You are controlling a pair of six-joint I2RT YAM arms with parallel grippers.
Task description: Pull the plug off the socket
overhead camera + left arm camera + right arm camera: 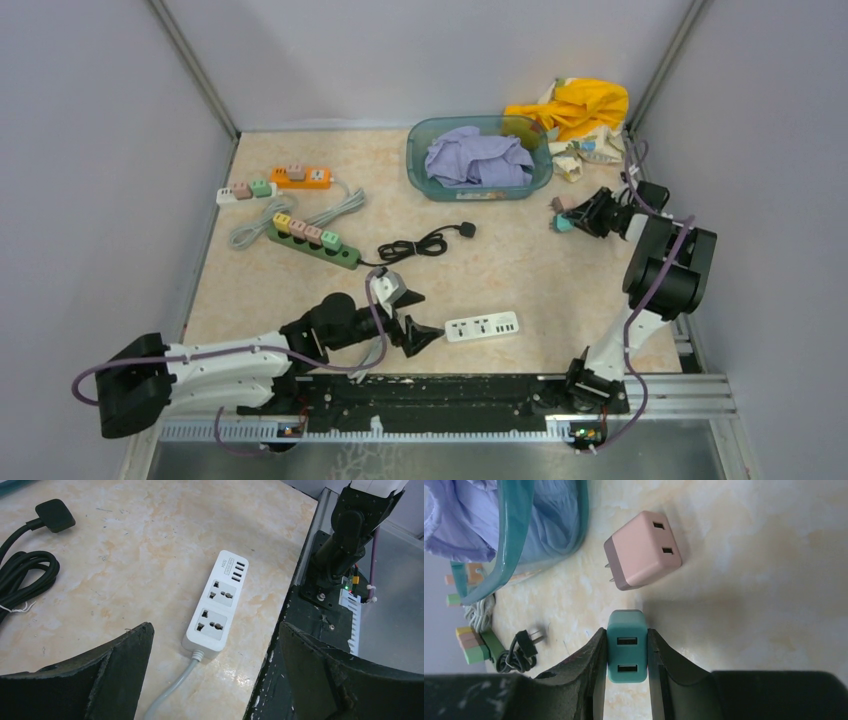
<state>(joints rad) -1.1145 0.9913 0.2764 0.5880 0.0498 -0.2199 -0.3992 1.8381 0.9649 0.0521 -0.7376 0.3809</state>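
Between the fingers of the right gripper (626, 634), clamped tight, sits the teal plug (627, 655), with a pink plug (643, 549) lying loose at its 12 o'clock. The left gripper (214, 626) gapes wide and holds nothing, the white strip (216, 602) lying toward its 12 o'clock.

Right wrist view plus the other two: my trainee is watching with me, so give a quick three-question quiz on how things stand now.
1. True or false: the white power strip has a plug in one of its sockets.
2. What is the right gripper shut on? A) pink adapter B) teal adapter C) black cable
3. Fill in the blank: the left gripper, over the strip's cord end, has its fingers ___ (open or shut).

Key: 1 false, both sockets and the USB ports are bare; 2 B; 3 open.
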